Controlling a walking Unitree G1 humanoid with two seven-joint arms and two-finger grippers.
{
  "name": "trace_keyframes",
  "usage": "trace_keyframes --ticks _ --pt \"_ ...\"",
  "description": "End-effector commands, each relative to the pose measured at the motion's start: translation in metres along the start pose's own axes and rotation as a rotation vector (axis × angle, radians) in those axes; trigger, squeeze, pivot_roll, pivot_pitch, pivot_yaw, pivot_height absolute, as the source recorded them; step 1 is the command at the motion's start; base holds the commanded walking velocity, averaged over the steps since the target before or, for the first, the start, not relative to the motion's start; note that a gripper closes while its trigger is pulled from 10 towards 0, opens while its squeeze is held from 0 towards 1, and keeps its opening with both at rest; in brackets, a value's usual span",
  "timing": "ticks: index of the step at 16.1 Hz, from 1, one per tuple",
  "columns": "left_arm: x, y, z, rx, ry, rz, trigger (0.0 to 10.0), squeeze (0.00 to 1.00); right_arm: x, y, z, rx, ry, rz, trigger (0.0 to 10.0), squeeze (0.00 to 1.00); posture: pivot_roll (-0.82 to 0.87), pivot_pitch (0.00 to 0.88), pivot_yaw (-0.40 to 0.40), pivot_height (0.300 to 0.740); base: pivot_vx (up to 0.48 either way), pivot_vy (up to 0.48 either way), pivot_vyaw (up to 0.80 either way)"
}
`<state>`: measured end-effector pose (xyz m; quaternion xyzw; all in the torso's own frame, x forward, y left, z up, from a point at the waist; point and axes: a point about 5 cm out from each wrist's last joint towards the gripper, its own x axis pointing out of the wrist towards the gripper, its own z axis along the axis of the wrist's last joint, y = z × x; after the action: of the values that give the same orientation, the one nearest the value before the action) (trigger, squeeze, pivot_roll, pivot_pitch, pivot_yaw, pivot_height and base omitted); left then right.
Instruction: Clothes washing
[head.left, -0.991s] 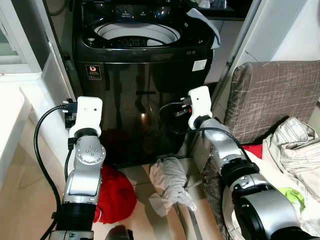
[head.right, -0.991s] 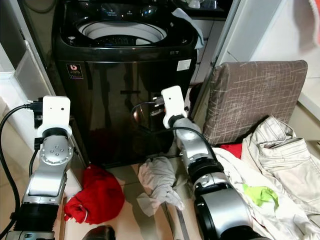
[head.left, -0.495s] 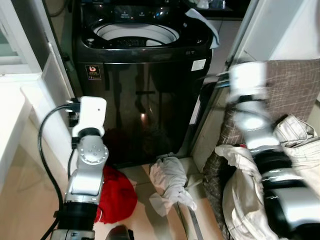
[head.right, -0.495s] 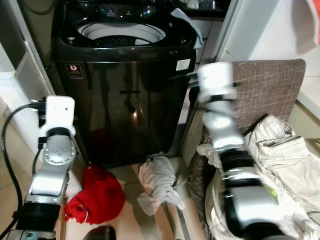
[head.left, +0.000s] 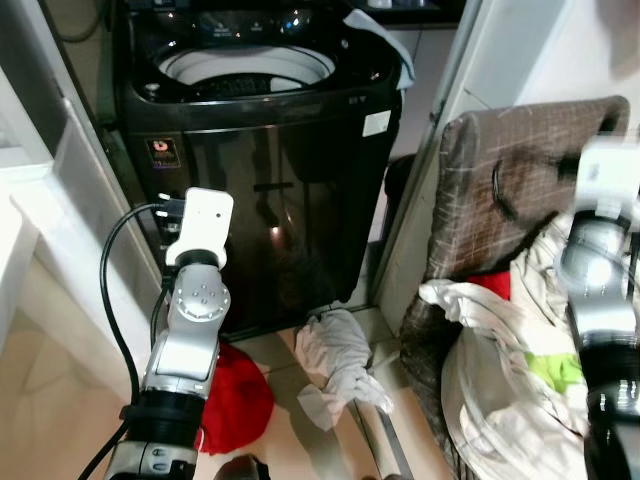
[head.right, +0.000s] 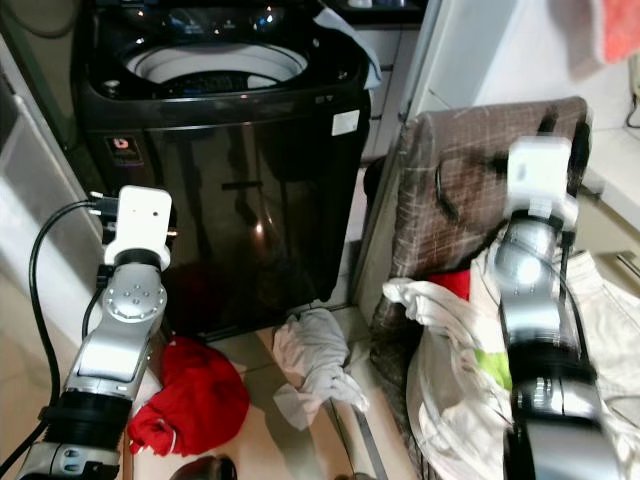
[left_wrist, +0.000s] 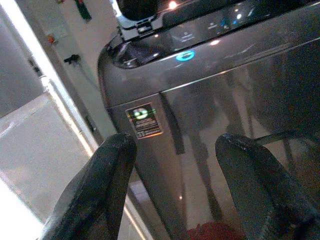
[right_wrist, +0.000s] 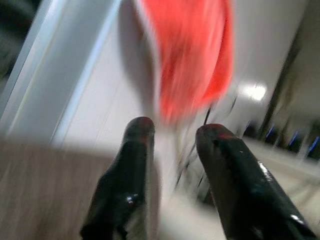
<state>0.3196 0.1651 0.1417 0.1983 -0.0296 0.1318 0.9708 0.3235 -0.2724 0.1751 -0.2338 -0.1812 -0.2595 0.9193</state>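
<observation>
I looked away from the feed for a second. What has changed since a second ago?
The right arm swung from in front of the washing machine over to the laundry pile by the brown cushion; its right gripper is open and empty. The camera turned too. The left gripper stays open facing the machine; the white cloth and red garment lie unmoved.

Glossy black washer, its front mirror-smooth and throwing back reflections; the drum rim looks like pale plastic. Brown woven cloth on the chair, matt and coarse. Crumpled white cloth and soft red cloth lie on smooth, shiny floor tiles. Silver arms are brushed metal with white plastic caps; left gripper fingers are shiny black, right gripper too.
</observation>
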Motion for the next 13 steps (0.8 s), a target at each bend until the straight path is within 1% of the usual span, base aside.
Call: trace_keyframes --ticks 1,2,3,4,5,7,8,9,11,12,13 --pt "0.002 -0.002 0.001 -0.003 -0.003 -0.012 10.0 0.00 -0.026 0.002 -0.029 0.087 0.185 0.082 10.0 1.00 -0.06 0.019 -0.006 0.740 0.000 0.000 0.00" --pt "0.001 -0.002 0.000 -0.003 -0.003 -0.014 10.0 0.00 -0.033 0.006 -0.032 0.129 0.218 0.117 10.0 1.00 -0.06 0.020 -0.005 0.740 0.000 0.000 0.00" --pt "0.002 -0.003 0.000 -0.004 -0.002 -0.018 10.0 0.00 -0.042 0.013 -0.030 0.192 0.224 0.170 10.0 1.00 -0.07 0.022 -0.004 0.740 0.000 0.000 0.00" --pt "0.001 -0.004 -0.001 -0.005 -0.002 -0.022 10.0 0.00 -0.046 0.016 -0.028 0.225 0.224 0.192 10.0 1.00 -0.07 0.023 -0.002 0.740 0.000 0.000 0.00" --pt "0.001 -0.005 -0.001 -0.005 -0.003 -0.028 10.0 0.00 -0.051 0.022 -0.022 0.275 0.219 0.239 10.0 1.00 -0.08 0.025 0.000 0.740 0.000 0.000 0.00" --pt "0.001 -0.008 0.000 0.000 -0.009 -0.039 10.0 0.00 -0.058 0.026 -0.017 0.323 0.219 0.311 10.0 1.00 -0.09 0.024 -0.002 0.740 0.000 0.000 0.00" --pt "0.000 -0.008 -0.001 0.002 -0.010 -0.041 10.0 0.00 -0.059 0.024 -0.017 0.335 0.226 0.312 10.0 1.00 -0.09 0.024 -0.003 0.740 0.000 0.000 0.00" --pt "0.001 -0.008 -0.002 0.004 -0.009 -0.043 10.0 0.00 -0.055 0.021 -0.013 0.354 0.232 0.306 10.0 1.00 -0.10 0.021 -0.003 0.740 0.000 0.000 0.00" --pt "0.001 -0.008 -0.002 0.006 -0.007 -0.045 10.0 0.00 -0.041 0.019 -0.003 0.404 0.284 0.260 10.0 1.00 -0.11 0.017 -0.001 0.740 0.000 0.000 0.00" --pt "0.001 -0.009 -0.003 0.007 -0.006 -0.048 10.0 0.00 -0.037 0.020 0.001 0.400 0.283 0.266 10.0 1.00 -0.11 0.015 0.000 0.740 0.000 0.000 0.00" --pt "0.001 -0.012 -0.003 0.010 -0.006 -0.059 10.0 0.00 -0.033 0.025 0.005 0.399 0.318 0.310 10.0 1.00 -0.12 0.010 0.001 0.740 0.000 0.000 0.00"
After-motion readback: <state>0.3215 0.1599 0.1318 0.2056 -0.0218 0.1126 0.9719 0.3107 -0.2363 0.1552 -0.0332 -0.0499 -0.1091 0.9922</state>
